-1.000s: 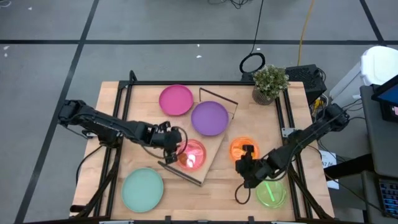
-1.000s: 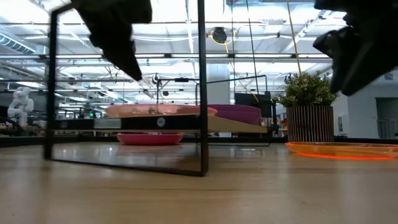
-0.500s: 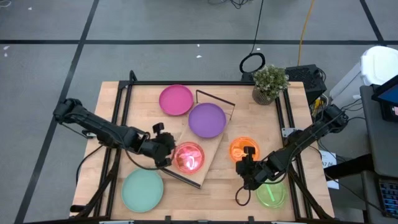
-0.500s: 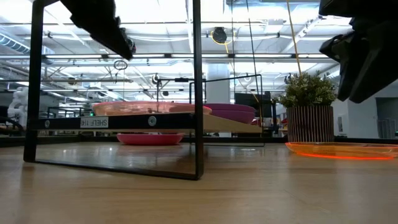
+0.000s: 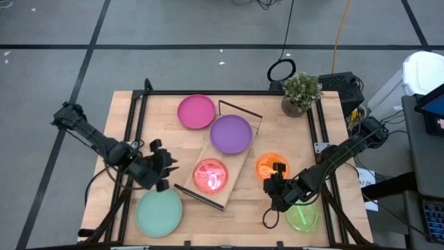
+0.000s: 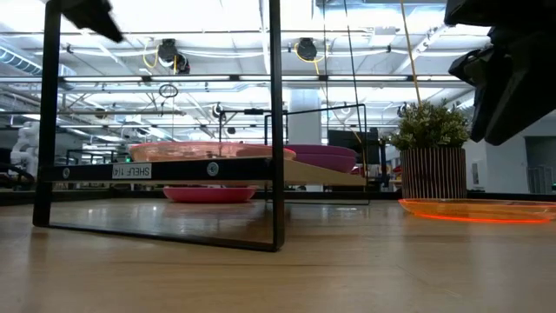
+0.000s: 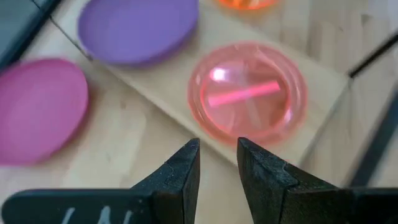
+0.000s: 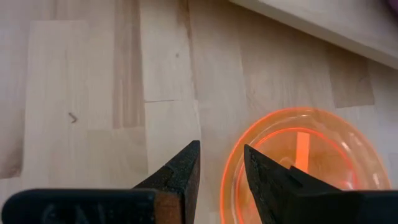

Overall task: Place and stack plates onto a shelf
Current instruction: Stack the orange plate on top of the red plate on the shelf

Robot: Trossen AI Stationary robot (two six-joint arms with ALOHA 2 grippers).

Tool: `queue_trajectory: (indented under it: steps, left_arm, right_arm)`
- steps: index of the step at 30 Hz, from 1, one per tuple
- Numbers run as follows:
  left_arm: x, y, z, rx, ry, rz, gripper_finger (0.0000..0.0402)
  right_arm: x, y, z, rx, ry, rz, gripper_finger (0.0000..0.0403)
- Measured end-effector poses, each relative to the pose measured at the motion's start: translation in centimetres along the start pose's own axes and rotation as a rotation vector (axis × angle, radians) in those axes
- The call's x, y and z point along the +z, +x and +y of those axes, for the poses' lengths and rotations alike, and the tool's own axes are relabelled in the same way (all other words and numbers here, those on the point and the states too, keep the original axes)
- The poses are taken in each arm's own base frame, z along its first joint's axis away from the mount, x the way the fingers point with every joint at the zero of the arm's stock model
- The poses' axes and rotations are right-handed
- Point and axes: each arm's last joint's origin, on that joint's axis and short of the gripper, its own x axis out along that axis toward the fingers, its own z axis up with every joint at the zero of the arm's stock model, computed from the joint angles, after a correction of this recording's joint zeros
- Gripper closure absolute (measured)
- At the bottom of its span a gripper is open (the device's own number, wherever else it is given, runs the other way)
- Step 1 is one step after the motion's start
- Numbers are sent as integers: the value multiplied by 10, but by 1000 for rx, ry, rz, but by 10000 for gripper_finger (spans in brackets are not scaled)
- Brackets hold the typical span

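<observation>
Plates are split between shelf and bench. The red plate (image 5: pixel 210 175) lies on the near end of the shelf (image 5: pixel 225 161), the purple plate (image 5: pixel 232 132) on its far end. In the frames a second back the left tool was over the red plate at the shelf's near end; now the left tool (image 5: pixel 164 169) has drawn off toward the bench's left side and hangs between the shelf and the mint plate (image 5: pixel 159 212), clear of both. The shelf has also shifted slightly and settled, and the red plate rests on it alone. In the left wrist view that tool's fingers (image 7: pixel 180 174) stand a narrow gap apart with nothing between them, so it is empty.

I judge that the red plate's placement is done and the left arm is free for another. Nearest to it is the mint plate at the bench's front left corner; the magenta plate (image 5: pixel 196 111) lies at the back, just beside the shelf.

The right tool (image 5: pixel 275 182) hangs over the near edge of the orange plate (image 5: pixel 270 166), right of the shelf, with the lime plate (image 5: pixel 303 215) close in front of it. Its fingers (image 8: pixel 177 180) are also slightly parted and hold nothing. Four plates thus remain on the bench, by my reckoning.
</observation>
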Motion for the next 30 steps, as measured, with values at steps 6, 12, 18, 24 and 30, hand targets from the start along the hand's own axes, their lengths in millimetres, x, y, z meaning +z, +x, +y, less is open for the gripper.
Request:
queue_trajectory:
  steps: [6,12,18,24,30]
  left_arm:
    - [-25,-13,-11,-3,-60,96,289]
    - [-39,-24,-23,-49,-99,111,289]
    - [-45,-30,-28,-67,-120,86,289]
    - [-53,-23,-30,-42,-125,92,289]
    - [-66,-12,-25,2,-123,123,289]
  right_arm:
    - [-5,5,-1,5,31,-8,296]
    - [-20,19,-3,33,70,1,296]
    - [-32,27,-5,44,50,-3,296]
    - [-43,34,-9,33,22,13,296]
    - [-54,40,-14,14,15,36,296]
